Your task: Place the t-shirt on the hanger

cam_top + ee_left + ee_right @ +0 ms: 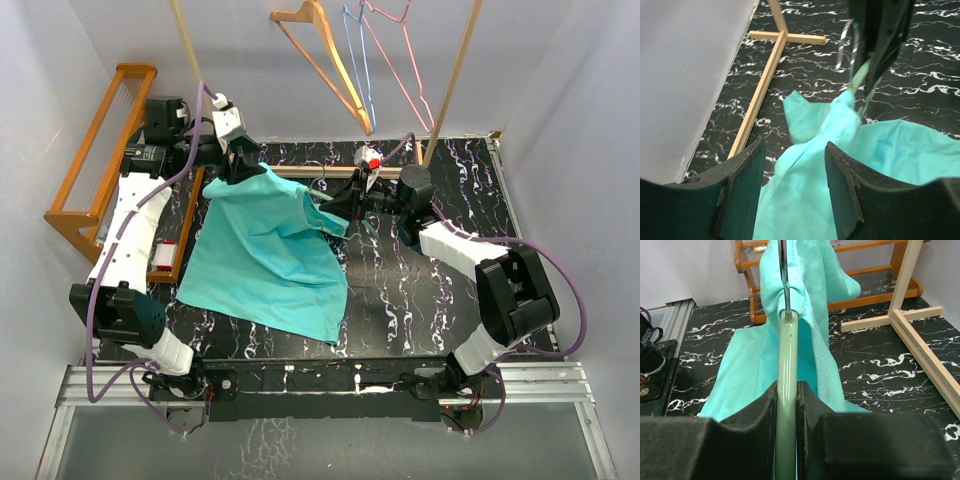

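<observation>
Right wrist: clamps hanger [787,355] in right gripper [787,405], frame centre; t-shirt [807,295] bunched round its hook end, upper centre. Left wrist: holds left gripper [795,147] agape, cloth loose btwn fingers [740,190]. Mid-threading, prob. Next: needs left pinch on cloth, pull over hanger's free shoulder.
</observation>
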Controlling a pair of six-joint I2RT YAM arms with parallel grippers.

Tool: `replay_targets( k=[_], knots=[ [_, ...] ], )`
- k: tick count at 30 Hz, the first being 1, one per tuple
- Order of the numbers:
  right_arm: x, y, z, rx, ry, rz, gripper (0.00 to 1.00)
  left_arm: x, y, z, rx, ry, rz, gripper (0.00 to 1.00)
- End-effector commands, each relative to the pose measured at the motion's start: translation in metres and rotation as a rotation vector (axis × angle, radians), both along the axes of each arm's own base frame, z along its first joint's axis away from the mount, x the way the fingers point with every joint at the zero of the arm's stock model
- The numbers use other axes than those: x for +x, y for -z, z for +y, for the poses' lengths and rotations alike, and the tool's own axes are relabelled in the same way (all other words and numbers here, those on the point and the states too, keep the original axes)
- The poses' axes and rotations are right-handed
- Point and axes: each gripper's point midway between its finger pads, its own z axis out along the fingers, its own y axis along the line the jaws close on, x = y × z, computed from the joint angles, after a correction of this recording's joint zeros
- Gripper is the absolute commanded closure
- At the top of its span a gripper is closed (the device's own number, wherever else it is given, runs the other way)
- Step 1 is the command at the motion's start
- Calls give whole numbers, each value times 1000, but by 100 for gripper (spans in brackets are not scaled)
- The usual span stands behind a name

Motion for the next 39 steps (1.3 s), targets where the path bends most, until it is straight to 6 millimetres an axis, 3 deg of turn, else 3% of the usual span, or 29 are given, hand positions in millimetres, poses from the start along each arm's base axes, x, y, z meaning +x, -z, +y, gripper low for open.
replay_targets(
  k=[1, 6, 14, 23, 30, 39],
  knots=[
    [-1, -35, 1, 43, -1, -128, 92, -34, -19, -26, -18, 104, -61, 53],
    [-2, -35, 0, 35, 7, -132, 92, -37, -24, -48, -51, 151, -28, 56],
    [-1, -31, 0, 15, 6, -127, 92, -29, -27, -66, -83, 161, 3, 53],
    [-2, -32, 1, 12, 1, -131, 92, -31, 4, -95, -24, 215, 66, 49],
    [-3, -36, 0, 11, -2, -141, 92, -35, 34, -89, 62, 210, 87, 49],
    [-4, -35, 0, 12, -3, -140, 92, -41, 52, -85, 102, 227, 107, 52]
  ],
)
